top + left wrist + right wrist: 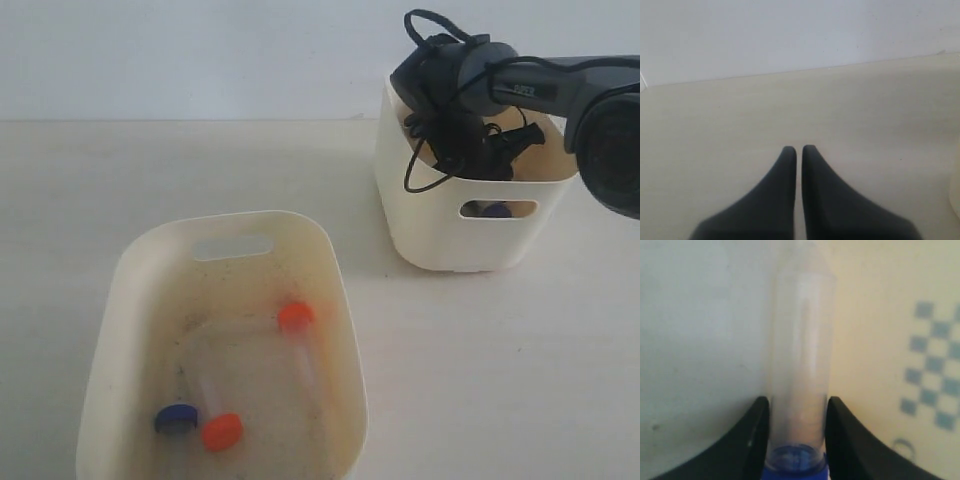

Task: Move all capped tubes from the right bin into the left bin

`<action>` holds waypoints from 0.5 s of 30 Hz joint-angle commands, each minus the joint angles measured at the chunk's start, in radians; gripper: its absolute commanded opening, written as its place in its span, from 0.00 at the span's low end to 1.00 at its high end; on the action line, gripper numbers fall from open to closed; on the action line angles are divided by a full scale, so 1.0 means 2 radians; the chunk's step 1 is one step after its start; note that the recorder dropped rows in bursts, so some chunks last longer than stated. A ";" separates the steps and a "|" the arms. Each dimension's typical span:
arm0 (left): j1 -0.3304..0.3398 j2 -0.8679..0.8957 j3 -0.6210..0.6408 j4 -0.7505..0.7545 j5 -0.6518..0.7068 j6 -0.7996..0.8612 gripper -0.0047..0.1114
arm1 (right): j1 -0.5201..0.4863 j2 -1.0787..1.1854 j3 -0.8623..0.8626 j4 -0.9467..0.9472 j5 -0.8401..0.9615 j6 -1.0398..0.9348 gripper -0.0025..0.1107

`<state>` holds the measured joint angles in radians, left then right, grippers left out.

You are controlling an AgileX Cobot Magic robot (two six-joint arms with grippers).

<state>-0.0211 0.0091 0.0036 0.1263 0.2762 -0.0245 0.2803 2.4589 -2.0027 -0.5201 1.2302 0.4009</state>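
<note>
Left bin (300,245), lower left of the exterior view: three capped tubes are held, namely the upper orange-capped tube (296,316), the lower orange-capped tube (221,432) and the blue-capped tube (176,419). Right bin (440,240), upper right: the fourth tube (800,340), blue-capped, is seen inside, with the right pincer (798,400) apparently clamped on it by the cap. Left pincer (799,148): nearly together, empty, over the desk (100,170). Three transfers are judged done; one is left.

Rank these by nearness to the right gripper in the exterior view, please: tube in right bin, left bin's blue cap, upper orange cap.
1. Tube: in the right gripper.
2. Upper orange cap: left bin, middle.
3. Blue cap: near-left corner.
</note>
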 commanded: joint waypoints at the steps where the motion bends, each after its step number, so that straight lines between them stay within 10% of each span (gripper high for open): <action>1: 0.001 0.000 -0.002 -0.006 -0.007 -0.006 0.08 | -0.002 -0.017 0.007 0.058 -0.005 0.002 0.02; 15: 0.001 0.000 -0.002 -0.006 -0.007 -0.006 0.08 | -0.002 -0.064 0.007 0.076 -0.005 -0.002 0.02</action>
<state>-0.0211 0.0091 0.0036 0.1263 0.2762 -0.0245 0.2800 2.3652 -1.9897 -0.3602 1.2203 0.4009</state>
